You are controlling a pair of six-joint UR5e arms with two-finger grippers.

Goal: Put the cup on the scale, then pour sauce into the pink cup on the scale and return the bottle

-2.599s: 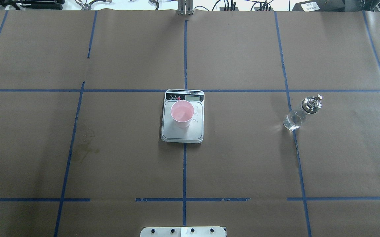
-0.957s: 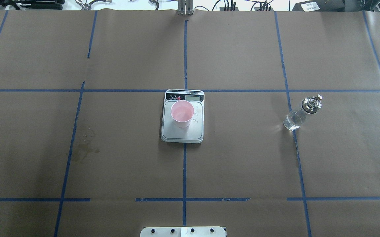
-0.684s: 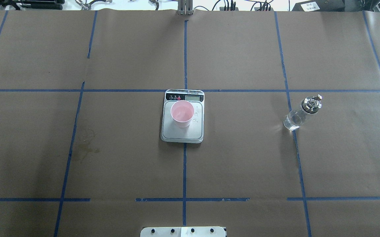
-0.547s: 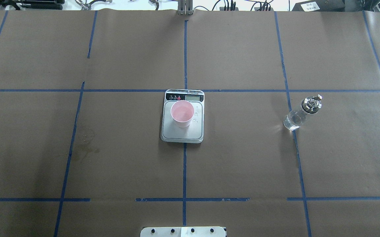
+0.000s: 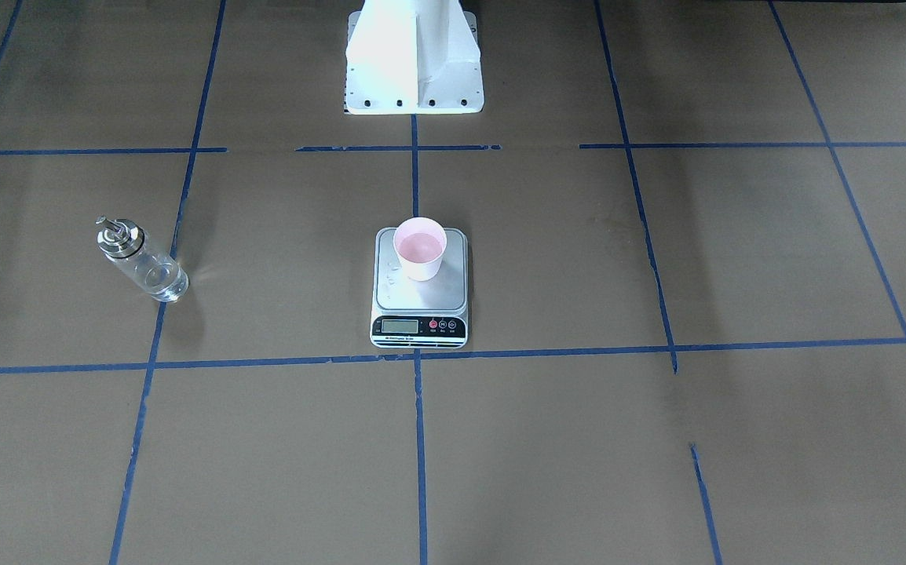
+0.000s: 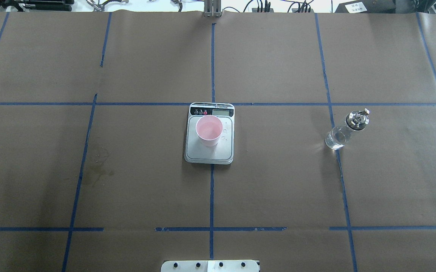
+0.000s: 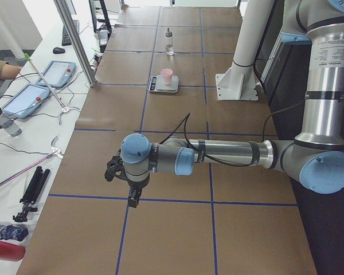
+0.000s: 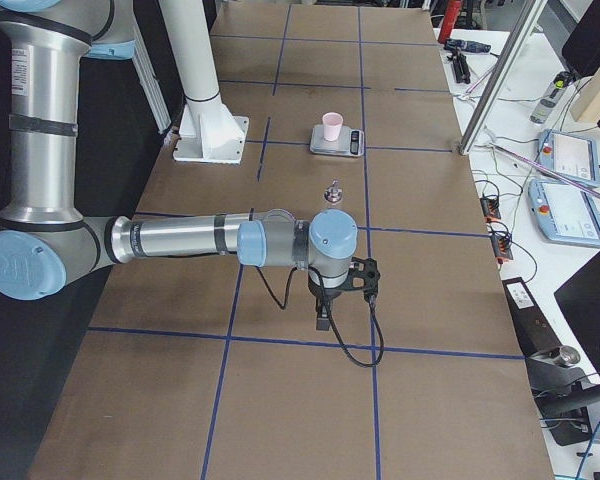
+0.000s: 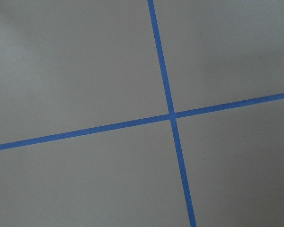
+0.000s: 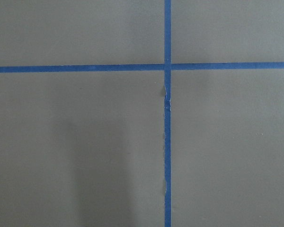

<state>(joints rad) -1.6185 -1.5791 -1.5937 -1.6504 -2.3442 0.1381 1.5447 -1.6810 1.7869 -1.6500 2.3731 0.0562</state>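
Cup (image 6: 209,130) sits on scale (image 6: 209,155). Bottle (image 6: 339,136) stands upright at 3 o'clock, well apart. Left gripper (image 7: 132,198) and right gripper (image 8: 322,319) hang far off, grip can't tell. Droplets on platform: pour likely done. If not, right arm must fetch bottle.

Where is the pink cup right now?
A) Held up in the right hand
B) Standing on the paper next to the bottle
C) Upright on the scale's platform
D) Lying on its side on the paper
C: the cup stands upright on the silver platform of the scale, while the bottle stands well apart from it on the paper.
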